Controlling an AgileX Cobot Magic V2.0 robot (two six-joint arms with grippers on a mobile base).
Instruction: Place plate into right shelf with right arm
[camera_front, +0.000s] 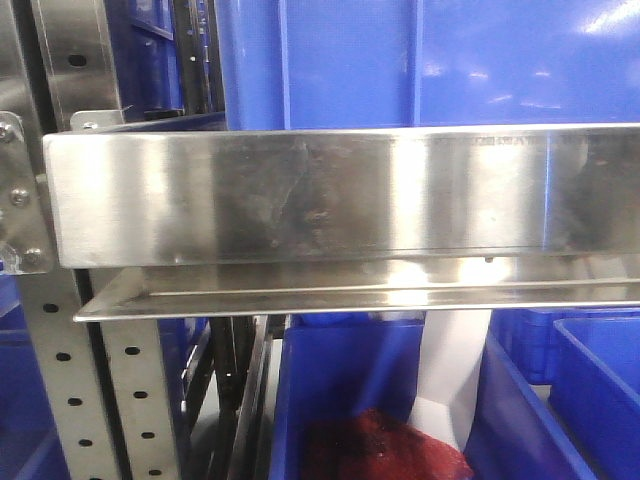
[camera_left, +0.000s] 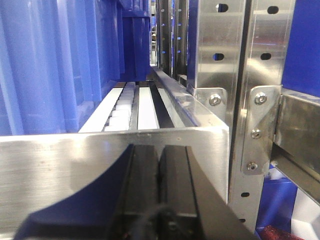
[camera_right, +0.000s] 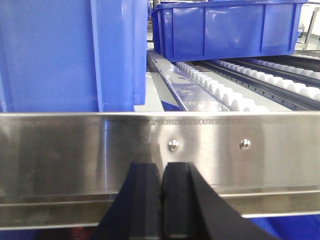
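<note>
The plate is out of view in all three views. The right shelf is a stainless-steel rack; its broad brushed front lip (camera_front: 330, 195) fills the front view, and it also shows close in the right wrist view (camera_right: 75, 150). My right gripper (camera_right: 162, 167) is shut and empty, its dark jaws pressed together just in front of the lip, below two screws. My left gripper (camera_left: 160, 150) is shut and empty too, in front of another steel lip (camera_left: 60, 170) beside a perforated upright (camera_left: 260, 125).
Large blue bins (camera_right: 70, 50) stand on the roller tracks (camera_right: 225, 92) behind the lip; another blue bin (camera_right: 225, 27) sits further back. Lower blue bins (camera_front: 350, 390) hold something dark red (camera_front: 380, 445). A perforated upright (camera_front: 100, 400) stands at the left.
</note>
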